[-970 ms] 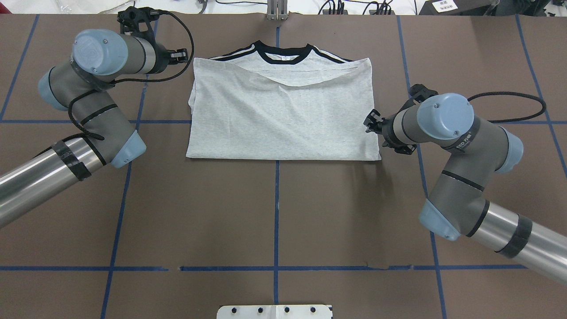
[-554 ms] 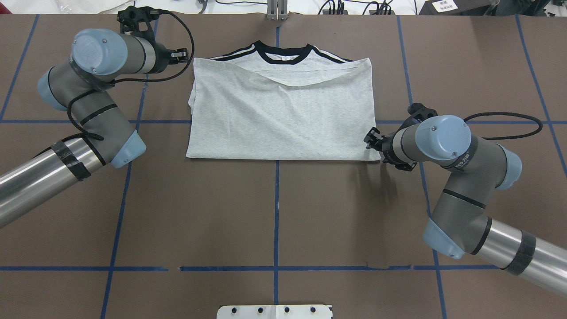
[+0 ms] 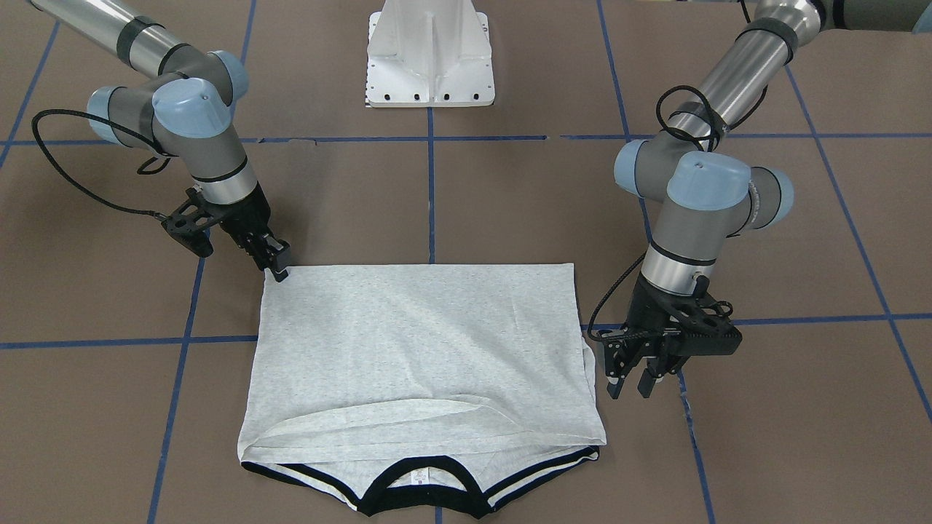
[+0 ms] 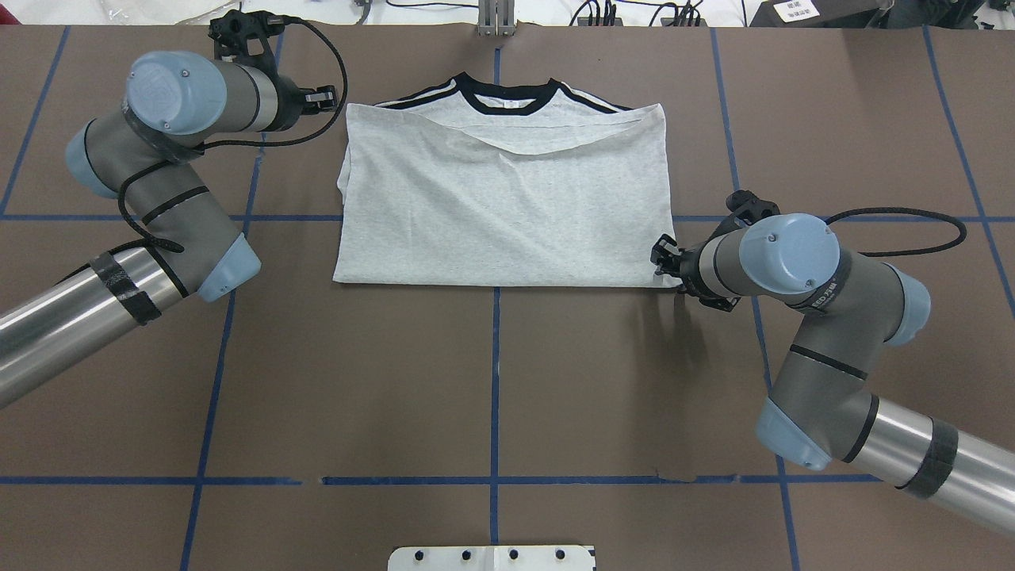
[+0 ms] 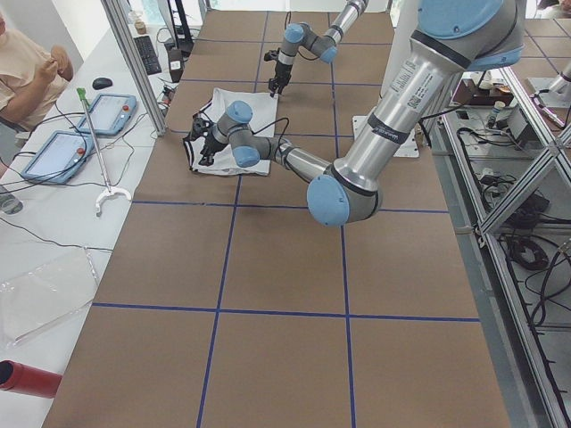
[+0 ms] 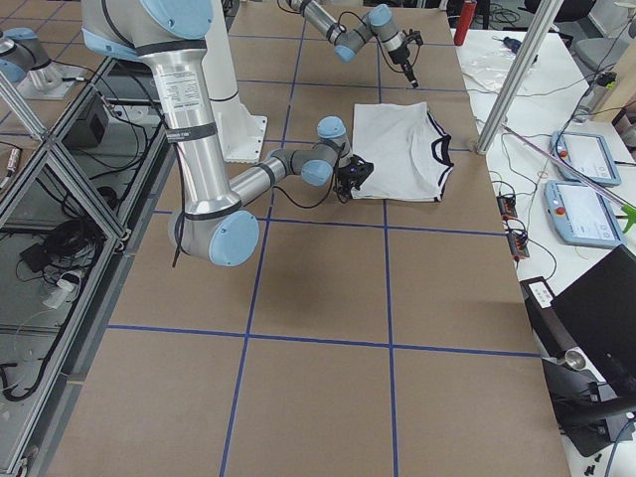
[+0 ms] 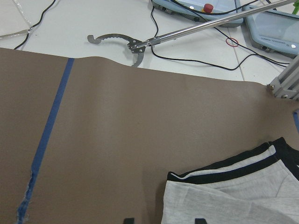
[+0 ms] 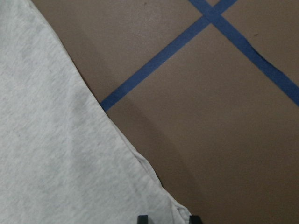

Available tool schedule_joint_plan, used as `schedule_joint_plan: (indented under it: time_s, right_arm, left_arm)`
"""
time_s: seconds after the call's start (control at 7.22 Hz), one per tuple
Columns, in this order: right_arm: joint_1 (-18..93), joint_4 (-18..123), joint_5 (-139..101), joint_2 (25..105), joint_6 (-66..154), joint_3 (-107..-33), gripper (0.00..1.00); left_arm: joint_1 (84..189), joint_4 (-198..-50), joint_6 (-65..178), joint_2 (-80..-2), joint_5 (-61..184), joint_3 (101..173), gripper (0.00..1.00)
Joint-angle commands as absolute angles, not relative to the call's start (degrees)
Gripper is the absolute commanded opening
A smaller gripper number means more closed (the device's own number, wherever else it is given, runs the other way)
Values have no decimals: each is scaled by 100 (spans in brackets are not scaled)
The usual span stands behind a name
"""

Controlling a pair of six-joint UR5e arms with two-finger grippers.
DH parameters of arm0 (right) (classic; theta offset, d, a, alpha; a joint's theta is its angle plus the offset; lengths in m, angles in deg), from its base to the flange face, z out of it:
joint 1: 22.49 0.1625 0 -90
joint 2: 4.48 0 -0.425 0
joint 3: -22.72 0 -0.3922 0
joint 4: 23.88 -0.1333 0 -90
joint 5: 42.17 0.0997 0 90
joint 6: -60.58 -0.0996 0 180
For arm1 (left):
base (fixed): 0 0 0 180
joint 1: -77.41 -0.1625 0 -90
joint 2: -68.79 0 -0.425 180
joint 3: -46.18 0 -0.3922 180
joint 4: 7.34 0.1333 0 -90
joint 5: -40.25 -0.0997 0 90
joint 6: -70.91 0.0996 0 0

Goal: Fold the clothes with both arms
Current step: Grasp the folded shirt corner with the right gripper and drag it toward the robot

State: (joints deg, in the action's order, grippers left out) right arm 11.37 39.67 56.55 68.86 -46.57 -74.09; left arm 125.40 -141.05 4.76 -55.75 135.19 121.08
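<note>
Brown matte tabletop (image 4: 357, 381) holds the folded heather-grey knit T-shirt (image 4: 499, 206), front hidden from me. Beside it the left gripper (image 3: 628, 389) hangs spread, empty; the right gripper (image 3: 279, 272) straddles its corner, jaws slightly parted.

A brown-covered table (image 4: 618, 381), gridded with blue tape lines (image 4: 494, 396), carries a folded grey T-shirt (image 4: 499, 206) lying flat (black collar toward the far edge) and the white pedestal base (image 3: 431, 51).
</note>
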Motion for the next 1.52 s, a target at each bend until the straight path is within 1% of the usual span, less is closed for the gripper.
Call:
schedule_joint_plan:
  time_s: [0.0, 0.14, 0.28, 0.55, 0.69, 0.97, 1.11, 1.25, 1.39]
  right_arm:
    - [1135, 3967, 5662, 6882, -4691, -7405, 0]
    - [1143, 3967, 5662, 6890, -4691, -7492, 0]
    - [1161, 3975, 5740, 6960, -4673, -7727, 0]
    - [1100, 4063, 6291, 7905, -4786, -9085, 0]
    - [847, 4316, 6338, 8075, -5083, -9605, 0]
    - [-179, 5987, 6521, 8147, -5393, -10756, 0]
    - [-610, 6937, 6862, 8139, -5394, -11284, 0]
    - [-1180, 7486, 6979, 8147, -5403, -11550, 0]
    - [-1829, 7674, 6954, 8173, -5542, -11553, 0]
  left_arm:
    - [12540, -14102, 473, -5408, 13543, 12317, 53]
    - [12540, -14102, 464, -5399, 13543, 12352, 53]
    - [12540, -14102, 464, -5390, 13561, 12457, 53]
    - [12513, -14102, 115, -5233, 14068, 12799, 53]
    - [12504, -14094, 77, -5136, 14149, 13088, 53]
    - [12504, -14007, -429, -4899, 14692, 13782, 53]
    - [12487, -13684, -615, -4898, 14912, 14116, 54]
    - [12382, -13524, -913, -4855, 14932, 14319, 55]
    - [12181, -13514, -1195, -4689, 14932, 14609, 55]
